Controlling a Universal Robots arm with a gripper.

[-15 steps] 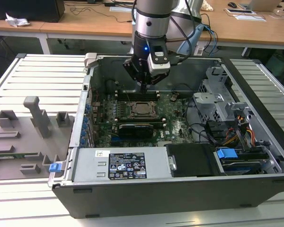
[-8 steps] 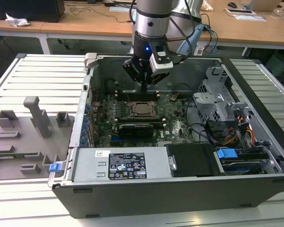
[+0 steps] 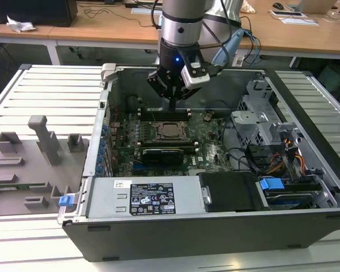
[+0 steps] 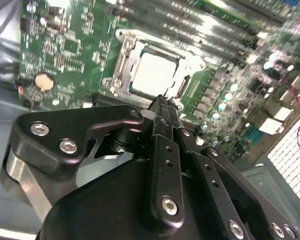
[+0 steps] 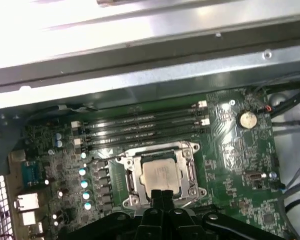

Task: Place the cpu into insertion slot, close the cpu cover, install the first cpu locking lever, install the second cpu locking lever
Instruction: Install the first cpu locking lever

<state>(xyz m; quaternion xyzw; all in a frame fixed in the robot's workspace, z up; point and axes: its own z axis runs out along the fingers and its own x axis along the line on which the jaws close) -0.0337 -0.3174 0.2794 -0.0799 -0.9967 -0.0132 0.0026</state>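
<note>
The cpu (image 3: 169, 131) lies in the insertion slot (image 3: 158, 136) on the green board inside the open computer case; its silver top shows in both wrist views (image 4: 157, 73) (image 5: 162, 175). The cpu cover (image 4: 124, 59) (image 5: 189, 150) lies flat down over the slot, framing the chip. My gripper (image 3: 173, 105) hangs above the far edge of the slot, with its fingers shut together and nothing between them. In both wrist views the gripper tip (image 4: 160, 103) (image 5: 163, 193) sits at the edge of the cover. I cannot make out how the locking levers stand.
Long memory slots (image 5: 140, 127) run just beyond the socket. A black expansion card (image 3: 164, 152) lies on its near side. The case wall (image 3: 110, 85), drive cage (image 3: 255, 122) and cables (image 3: 283, 161) ring the board. A grey fixture plate (image 3: 28, 164) lies at the exterior view's left.
</note>
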